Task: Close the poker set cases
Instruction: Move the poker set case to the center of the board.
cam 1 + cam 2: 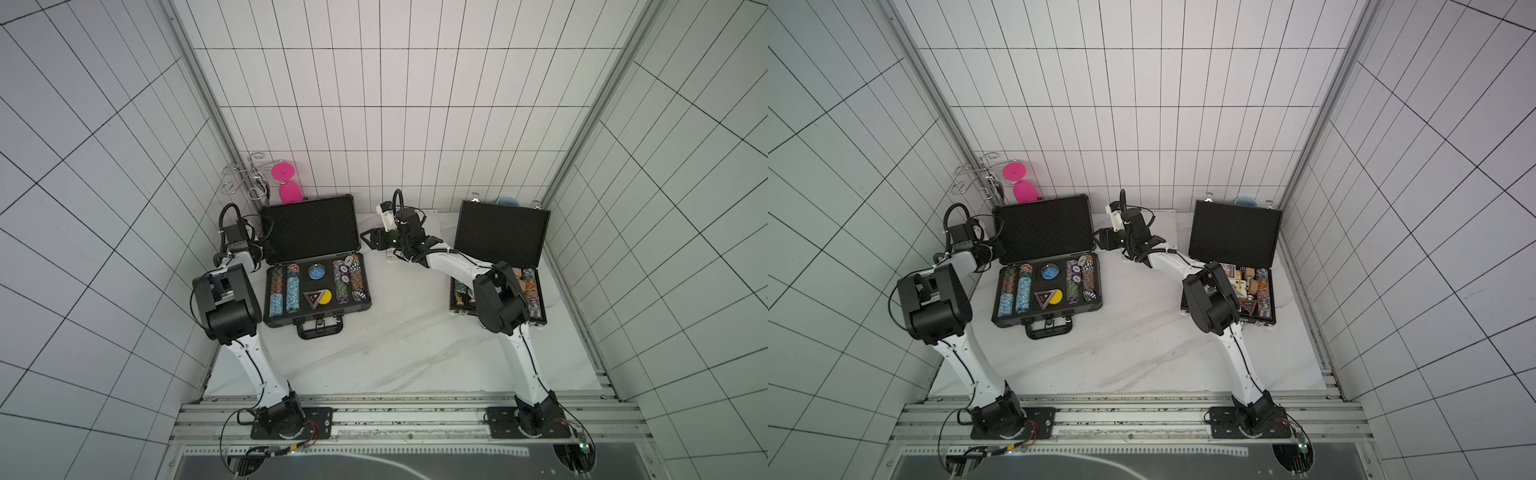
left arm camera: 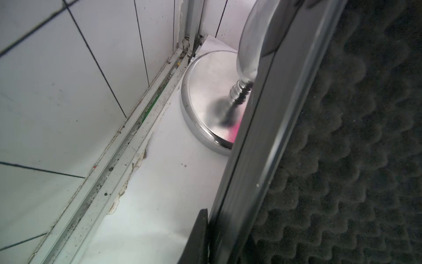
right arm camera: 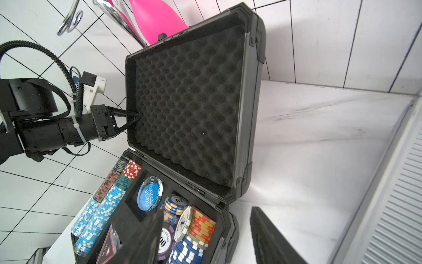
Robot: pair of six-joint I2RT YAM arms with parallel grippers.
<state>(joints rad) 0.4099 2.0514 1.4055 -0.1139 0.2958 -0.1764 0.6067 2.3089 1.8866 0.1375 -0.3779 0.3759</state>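
On the white tabletop (image 1: pixel 395 340), left tool (image 3: pixel 136 115) is pinching the dark grey case lid (image 3: pixel 189 96), right tool (image 1: pixel 368 241) hanging open; next move looks like right tool gripping the lid's other edge.

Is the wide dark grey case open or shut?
Open. Its lid stands upright, foam side showing; the chips lie uncovered.

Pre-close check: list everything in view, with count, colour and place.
Wide dark grey hinged poker case: one, grey, open, centre-left.
Silver-trimmed black hinged poker case: one, black, open, right.
Striped round poker chips: many, multicoloured, both trays.
Round blue glassy button: one, blue, grey case's tray.
Chrome wire stand: one, silver, back-left corner.
Smooth pink hourglass-shaped object: one, pink, beside stand.
White marble-look table: one, white, underneath.
Left end effector: one, black, at grey lid's edge.
Right end effector: one, black, open, between cases.
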